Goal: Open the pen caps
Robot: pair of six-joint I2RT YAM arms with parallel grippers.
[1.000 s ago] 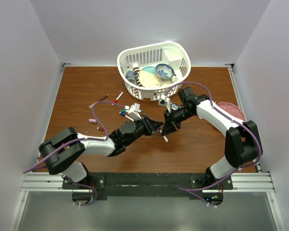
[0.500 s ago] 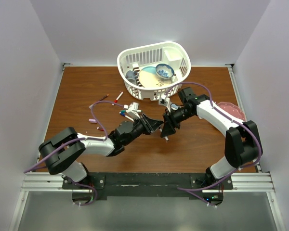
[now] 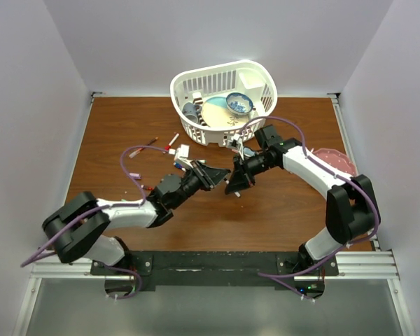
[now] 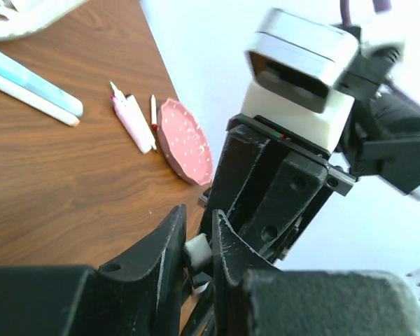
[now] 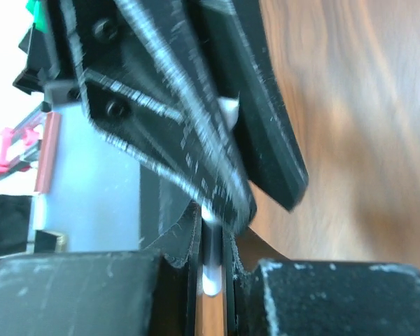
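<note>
Top view. Finds left gripper [image 3: 215,179] and right gripper [image 3: 235,185] tip to tip near the middle of the table [image 3: 280,217]; too small here to tell either grip. Places the basket [image 3: 196,129] at twelve o'clock of the pair and the pink dish [image 3: 336,159] at three o'clock, by the table edge. Locates pen caps [image 3: 169,148] on loose markers [image 3: 173,139] lying at ten to eleven o'clock of the left gripper, apart from both arms.

Left wrist view. Shows left fingers [image 4: 164,245] clamped on the end of a white marker [image 4: 196,250], with the right gripper's black body directly beyond at one o'clock. Notes the pink dish at eleven o'clock and more markers [image 4: 134,124] flat on the wood just beside it.

Right wrist view. Shows right fingers [image 5: 182,234] pinched on the thin white barrel of the same marker, with the left gripper crowding in at twelve o'clock. Cannot tell whether this marker's cap is on or off; hidden behind the fingers.
</note>
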